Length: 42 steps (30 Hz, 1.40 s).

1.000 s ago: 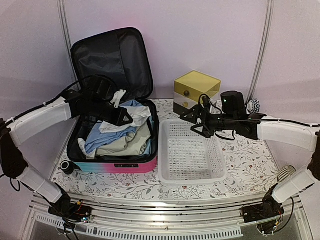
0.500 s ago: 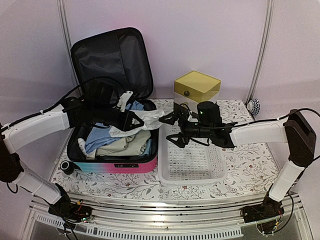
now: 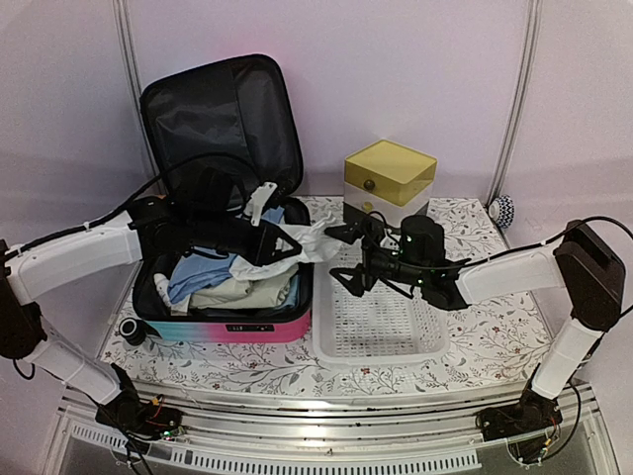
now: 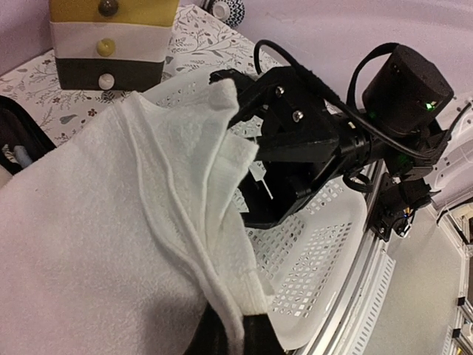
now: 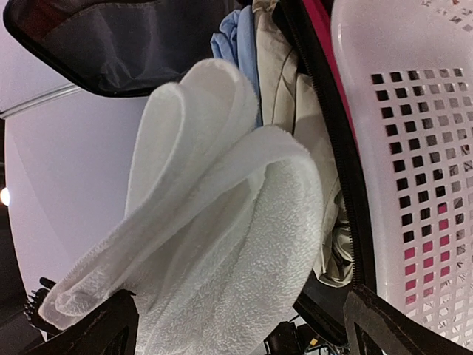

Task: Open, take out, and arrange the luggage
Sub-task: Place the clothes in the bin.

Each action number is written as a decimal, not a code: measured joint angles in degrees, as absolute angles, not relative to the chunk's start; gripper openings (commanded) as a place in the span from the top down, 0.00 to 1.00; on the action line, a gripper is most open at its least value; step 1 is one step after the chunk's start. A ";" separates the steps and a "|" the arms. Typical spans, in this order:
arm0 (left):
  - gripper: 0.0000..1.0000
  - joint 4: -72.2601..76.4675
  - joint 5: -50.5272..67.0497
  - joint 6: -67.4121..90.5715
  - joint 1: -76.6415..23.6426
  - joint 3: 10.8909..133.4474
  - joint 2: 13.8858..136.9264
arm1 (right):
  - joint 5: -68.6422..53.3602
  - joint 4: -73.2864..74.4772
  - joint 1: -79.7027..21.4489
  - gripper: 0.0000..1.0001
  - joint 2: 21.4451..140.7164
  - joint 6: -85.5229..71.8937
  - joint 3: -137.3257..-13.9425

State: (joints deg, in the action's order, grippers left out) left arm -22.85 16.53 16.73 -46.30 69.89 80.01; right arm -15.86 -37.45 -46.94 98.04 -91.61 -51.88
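The luggage (image 3: 232, 322) lies open on the left of the table, its black-lined lid (image 3: 223, 114) propped up against the back wall. Blue and beige clothes (image 3: 237, 282) fill the lower half. My left gripper (image 3: 282, 245) is shut on a white towel (image 3: 309, 236) and holds it above the suitcase's right rim; the pinch shows in the left wrist view (image 4: 236, 333). My right gripper (image 3: 341, 254) is open, its jaws standing either side of the towel's free end (image 5: 222, 244) without closing on it.
A white mesh basket (image 3: 381, 307) sits right of the suitcase, under the right arm. A yellow-topped drawer box (image 3: 389, 178) stands behind it. A small black round object (image 3: 134, 330) lies at the suitcase's front left corner. A patterned round item (image 3: 502, 210) sits far right.
My left gripper has lifted the white towel out of the suitcase and carried it right. My right arm has swung left from above the basket until its open jaws straddle the towel's end.
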 measured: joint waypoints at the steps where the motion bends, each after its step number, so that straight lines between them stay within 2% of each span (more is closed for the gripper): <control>1: 1.00 -22.70 16.53 16.84 -46.52 69.87 80.07 | -15.27 -38.11 -46.94 0.01 97.76 -92.31 -50.96; 10: 1.00 -21.39 16.58 17.74 -48.27 69.65 80.77 | -9.43 -40.82 -46.98 0.01 91.98 -98.06 -41.78; 26: 1.00 -18.09 17.34 17.80 -50.85 68.27 82.59 | -10.11 -43.55 -46.98 0.01 95.13 -101.60 -43.88; 42: 1.00 -17.43 17.28 17.39 -52.95 67.48 85.14 | -9.50 -43.31 -45.67 0.01 93.45 -101.14 -42.87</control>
State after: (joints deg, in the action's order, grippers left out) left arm -17.43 17.28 17.39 -52.95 67.48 85.14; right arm -9.50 -43.31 -45.67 93.45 -101.14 -42.87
